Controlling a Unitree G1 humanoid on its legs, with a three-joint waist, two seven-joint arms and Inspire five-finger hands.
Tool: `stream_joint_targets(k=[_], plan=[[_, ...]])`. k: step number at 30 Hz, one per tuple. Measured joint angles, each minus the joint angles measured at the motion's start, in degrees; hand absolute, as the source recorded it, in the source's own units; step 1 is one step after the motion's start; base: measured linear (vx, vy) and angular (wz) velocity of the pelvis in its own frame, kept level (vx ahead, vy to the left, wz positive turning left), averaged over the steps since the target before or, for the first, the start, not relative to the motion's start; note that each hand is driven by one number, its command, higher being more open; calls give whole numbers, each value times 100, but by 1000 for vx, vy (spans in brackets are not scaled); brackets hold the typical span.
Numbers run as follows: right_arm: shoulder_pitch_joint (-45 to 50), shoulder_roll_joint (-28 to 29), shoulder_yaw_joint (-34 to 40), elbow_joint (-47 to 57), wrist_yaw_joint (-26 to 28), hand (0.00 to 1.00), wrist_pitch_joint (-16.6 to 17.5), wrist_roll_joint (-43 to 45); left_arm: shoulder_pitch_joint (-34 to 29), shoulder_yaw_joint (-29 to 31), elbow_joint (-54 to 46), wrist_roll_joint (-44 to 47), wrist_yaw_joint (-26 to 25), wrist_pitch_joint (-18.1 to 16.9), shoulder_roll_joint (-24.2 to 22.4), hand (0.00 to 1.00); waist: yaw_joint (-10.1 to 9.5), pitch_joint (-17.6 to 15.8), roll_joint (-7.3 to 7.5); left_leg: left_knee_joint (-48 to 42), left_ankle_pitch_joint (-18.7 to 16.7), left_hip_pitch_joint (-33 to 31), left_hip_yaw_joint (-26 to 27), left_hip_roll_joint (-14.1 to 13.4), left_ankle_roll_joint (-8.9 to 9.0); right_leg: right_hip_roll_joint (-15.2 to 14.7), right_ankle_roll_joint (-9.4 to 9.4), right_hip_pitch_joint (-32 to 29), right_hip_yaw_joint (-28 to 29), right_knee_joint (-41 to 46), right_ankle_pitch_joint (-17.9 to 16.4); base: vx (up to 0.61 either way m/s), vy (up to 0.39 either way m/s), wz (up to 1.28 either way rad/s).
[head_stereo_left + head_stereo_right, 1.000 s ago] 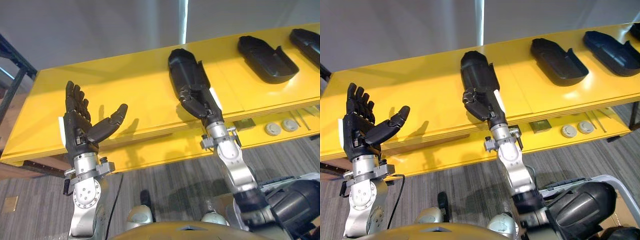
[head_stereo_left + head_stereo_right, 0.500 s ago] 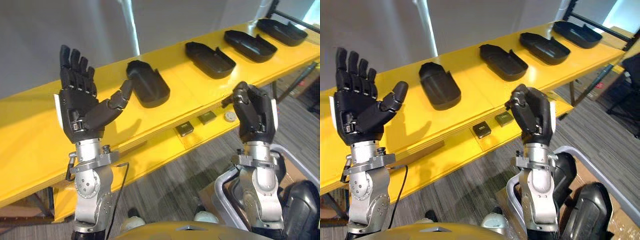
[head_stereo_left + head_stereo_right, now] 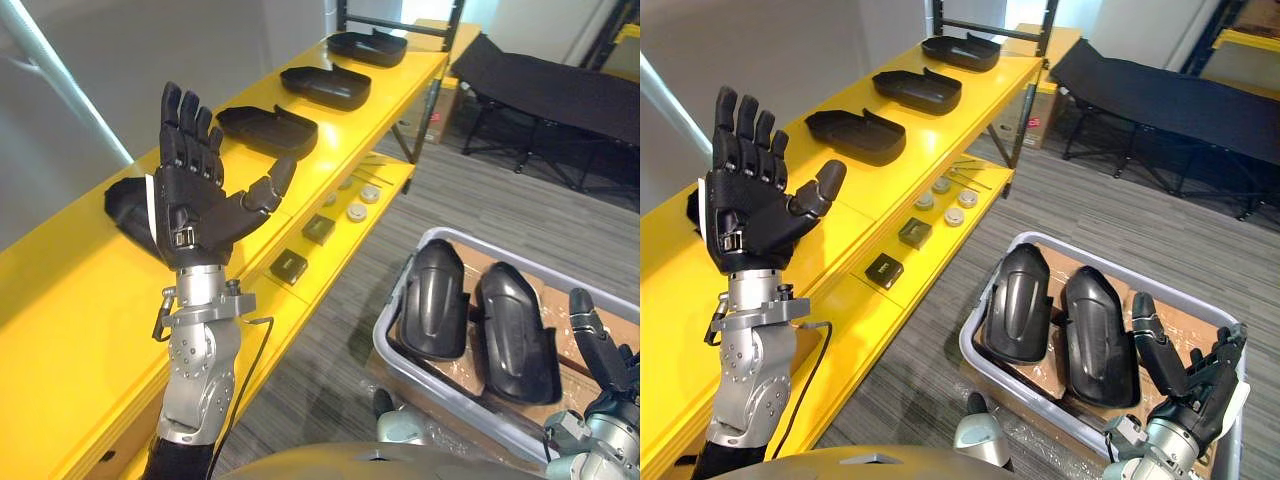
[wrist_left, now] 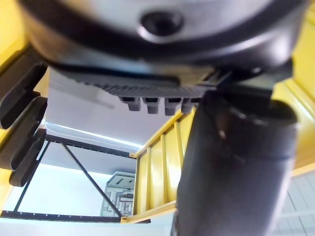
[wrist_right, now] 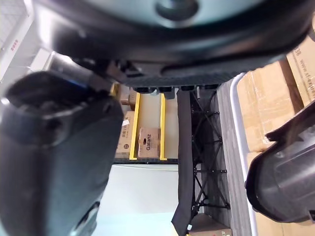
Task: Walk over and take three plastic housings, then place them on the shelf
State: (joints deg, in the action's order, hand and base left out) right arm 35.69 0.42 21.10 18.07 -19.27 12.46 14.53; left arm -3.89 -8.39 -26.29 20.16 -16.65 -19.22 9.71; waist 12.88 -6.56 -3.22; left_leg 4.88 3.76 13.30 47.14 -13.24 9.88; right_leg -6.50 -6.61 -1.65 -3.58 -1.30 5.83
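My left hand (image 3: 195, 205) is raised in front of the yellow shelf (image 3: 60, 290), open, fingers straight, holding nothing. Several black plastic housings lie in a row on the shelf's top board: one (image 3: 128, 205) partly hidden behind the left hand, then another (image 3: 268, 130), a third (image 3: 325, 87) and the farthest (image 3: 367, 47). Two more housings (image 3: 1018, 305) (image 3: 1095, 335) lie side by side in a grey bin (image 3: 1025, 385) on the floor. My right hand (image 3: 1185, 375) hangs low beside the bin's near right corner, open and empty, fingers spread.
The shelf's lower board carries small black boxes (image 3: 290, 266) and round discs (image 3: 357, 211). A black folding cot (image 3: 560, 90) stands at the far right. Grey carpet lies between shelf and bin. Cardboard shows under the housings in the bin.
The camera has swung right, bringing the bin into view. My right hand let go of the housing on the shelf, drew back, dropped low and opened. The left hand stays raised and open.
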Motion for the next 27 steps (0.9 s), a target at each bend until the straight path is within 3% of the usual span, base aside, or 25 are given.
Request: stream_joint_targets(k=[2,4,5,6,7,8,9,10,12,14,15,17,20,23,26,27], plan=[[-26,-6,-165,-1,178,100,38,73,-3,13,5,0,-85,0,17,100,-33,32,-49,-5,-21,-33,-13,-34,27,45,7,-33,13,-6,-5,-11,-26,-1],[-147,-63,-379,-44,351,100,42,156,3,33,6,-3,-209,0,83,100,-122,50,-67,-420,-259,-217,-228,-170,-20,71,54,-65,4,9,-38,-5,-44,1],[-282,-162,-486,-106,392,100,46,156,1,39,6,-6,-289,-1,99,100,-258,52,-73,-914,-595,-446,-664,-250,-210,89,97,-91,63,32,-61,-13,-31,-26],[-524,-335,-608,-274,388,100,46,156,-12,77,7,-2,-351,-1,100,100,-418,48,-71,-1504,-913,-696,-1318,-296,-691,112,161,-88,187,45,-74,-8,-21,-41],[-679,-410,-672,-382,380,100,47,153,-22,113,7,-2,-381,2,105,100,-503,43,-71,-1835,-959,-810,-1739,-345,-779,137,183,-75,276,59,-76,12,-6,-70],[-1035,-573,-863,-634,333,100,46,155,-111,260,1,-2,-430,8,107,100,-662,31,-65,-2487,-973,-1014,-2692,-365,-776,178,238,11,484,89,-93,26,5,-69],[-1195,-638,-949,-715,292,100,46,156,-167,330,-6,-2,-443,9,107,100,-731,30,-74,-2798,-1054,-1099,-3101,-351,-726,194,268,45,571,114,-115,40,76,-104],[-1539,-793,-1105,-784,231,100,46,166,-394,440,-138,-1,-407,10,105,100,-923,50,-206,-3313,-1381,-1214,-3869,-211,-602,267,278,67,794,146,-124,29,135,-86],[-1763,-770,-1198,-847,226,100,37,216,-600,490,-343,-3,-207,9,110,100,-1028,98,-303,-3292,-1525,-1104,-4106,-123,-641,361,194,39,974,209,-72,40,173,-63],[-1818,-715,-1303,-834,261,100,27,217,-574,496,-426,-6,-62,3,112,100,-1005,118,-252,-2985,-1592,-1050,-4040,-44,-534,311,186,-138,1012,323,-71,-4,140,-9],[-1800,-665,-1396,-834,319,100,-10,216,-564,495,-449,-15,-29,-1,116,100,-975,80,-131,-2619,-1617,-964,-3899,37,-497,245,149,-267,1028,350,-48,-65,144,7],[-1675,-598,-1430,-833,399,100,-71,222,-572,495,-448,-13,-46,0,115,100,-958,28,-42,-2258,-1706,-875,-3802,60,-397,228,109,-389,1030,401,-33,-109,160,7],[-1382,-408,-1462,-827,432,100,-169,399,-601,478,-448,1,-48,-2,93,100,-967,-41,7,-2120,-2058,-858,-3782,98,-170,231,-17,-651,1117,736,-83,-100,127,-8],[-783,-140,-1593,-628,569,100,-192,390,-827,393,-450,24,-1,-78,-32,100,-963,-200,101,-2702,-2407,-760,-3682,185,-255,181,-81,-662,1350,1236,-211,-172,166,-35],[-360,-50,-1740,-338,845,100,-178,476,-1093,369,-487,216,60,-192,-103,100,-988,-355,287,-3155,-2603,-755,-3292,273,-365,36,-225,-742,1312,1217,-55,-219,107,-60],[-386,-71,-1763,-336,1052,100,-170,692,-1177,362,-490,175,-33,-163,-101,100,-963,-408,354,-3147,-2534,-784,-3108,299,-450,-181,117,-738,911,979,-106,-308,82,-94]])
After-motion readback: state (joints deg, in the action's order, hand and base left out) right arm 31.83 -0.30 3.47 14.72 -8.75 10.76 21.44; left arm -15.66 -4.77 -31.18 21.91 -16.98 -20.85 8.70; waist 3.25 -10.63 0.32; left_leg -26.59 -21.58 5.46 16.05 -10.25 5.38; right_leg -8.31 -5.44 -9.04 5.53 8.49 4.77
